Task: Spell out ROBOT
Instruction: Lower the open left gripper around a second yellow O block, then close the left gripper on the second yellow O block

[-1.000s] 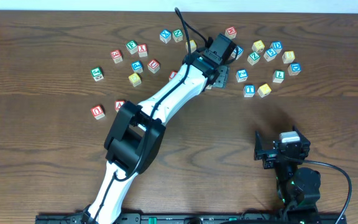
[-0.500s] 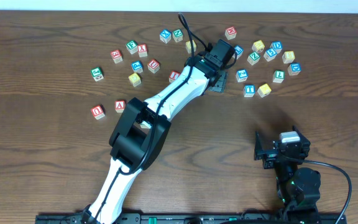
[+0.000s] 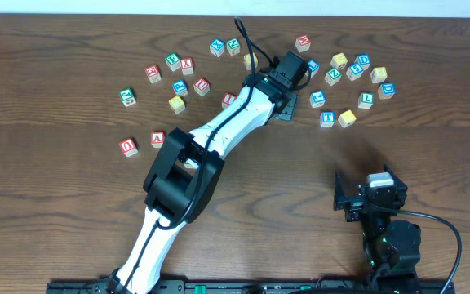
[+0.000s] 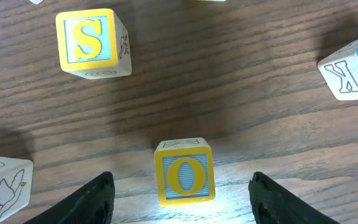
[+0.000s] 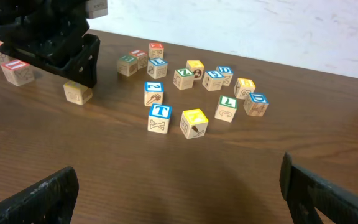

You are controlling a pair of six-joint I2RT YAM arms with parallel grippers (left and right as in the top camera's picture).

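The left hand (image 4: 182,193) hangs over the worktop (image 4: 241,106) with its two fingers (image 4: 98,196) spread, and it holds nothing. The O cube (image 4: 184,177) sits flat on the wood right between them, with a gap on each side, so neither finger touches it. Its yellow O faces up. The step now looks like picking up this cube for the word. To do it well, the hand should come down until the fingers are level with the middle of the cube's sides, not just its top edge. Then it should close slowly, so both fingers meet the cube at the same time and it does not spin or slide away. The cube looks nearly straight to the fingers, so only a small turn may be needed. The S cube (image 4: 92,42) and the K cube (image 4: 353,68) are near but apart from it, so lifting straight up should keep them from being bumped. The O should stay facing up on the way to its spot. The T cube (image 5: 160,117) waits among the other cubes farther right. The right hand (image 5: 179,190) rests wide open and empty, well apart from all the cubes
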